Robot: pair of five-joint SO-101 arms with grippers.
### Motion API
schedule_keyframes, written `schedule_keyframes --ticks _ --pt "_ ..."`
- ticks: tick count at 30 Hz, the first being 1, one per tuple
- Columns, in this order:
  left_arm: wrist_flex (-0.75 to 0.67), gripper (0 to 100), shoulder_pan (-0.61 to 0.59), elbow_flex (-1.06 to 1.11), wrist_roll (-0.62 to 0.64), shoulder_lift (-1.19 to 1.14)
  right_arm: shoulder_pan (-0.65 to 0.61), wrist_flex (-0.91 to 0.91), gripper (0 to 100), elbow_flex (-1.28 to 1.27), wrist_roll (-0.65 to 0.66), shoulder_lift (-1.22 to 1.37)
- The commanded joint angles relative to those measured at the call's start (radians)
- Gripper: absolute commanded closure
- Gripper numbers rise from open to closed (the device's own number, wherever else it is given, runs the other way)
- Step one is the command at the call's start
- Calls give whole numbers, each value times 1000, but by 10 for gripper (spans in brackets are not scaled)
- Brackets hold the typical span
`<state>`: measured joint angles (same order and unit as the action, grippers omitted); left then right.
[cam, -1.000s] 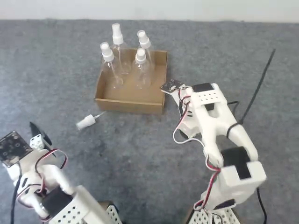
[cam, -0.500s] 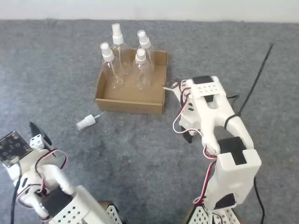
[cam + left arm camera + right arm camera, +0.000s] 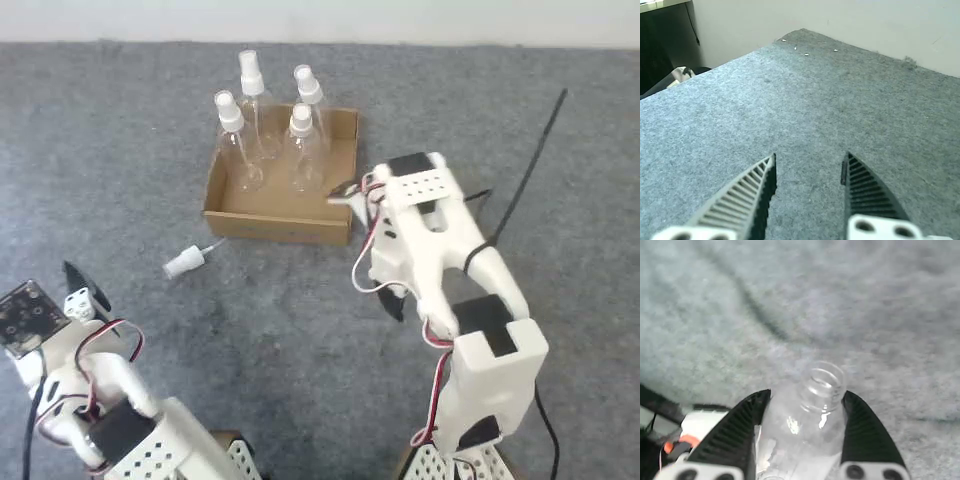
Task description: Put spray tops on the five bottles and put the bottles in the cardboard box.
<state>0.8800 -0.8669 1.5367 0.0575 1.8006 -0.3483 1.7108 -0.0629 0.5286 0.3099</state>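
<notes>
The cardboard box sits on the grey carpet at the back centre. Several clear bottles with white spray tops stand upright in it. A loose white spray top lies on the carpet just in front of the box's left corner. In the right wrist view my right gripper is shut on a clear bottle whose open neck has no top. The right arm stands beside the box's near right corner. At the near left, my left gripper hangs open over bare carpet with nothing between its fingers.
A thin black cable runs diagonally across the carpet right of the right arm. A pale wall borders the carpet behind the box. Open carpet lies between the two arms and left of the box.
The right arm has swung left, bringing its wrist closer to the box's near right corner. The left arm, the loose spray top and the boxed bottles have stayed put.
</notes>
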Motion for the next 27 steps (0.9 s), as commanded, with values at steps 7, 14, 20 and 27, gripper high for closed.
schedule_keyframes --ticks 7,14,20,27 --pt "-32 794 0 -8 -8 18 -96 24 912 -153 -61 -263" --pt "-28 794 0 -8 -8 18 -153 -68 912 -242 -163 -417" --pt "-28 794 0 -8 -8 18 -217 -73 912 -241 -239 -503" --pt "-28 794 0 -8 -8 18 -239 -74 912 -244 -275 -657"
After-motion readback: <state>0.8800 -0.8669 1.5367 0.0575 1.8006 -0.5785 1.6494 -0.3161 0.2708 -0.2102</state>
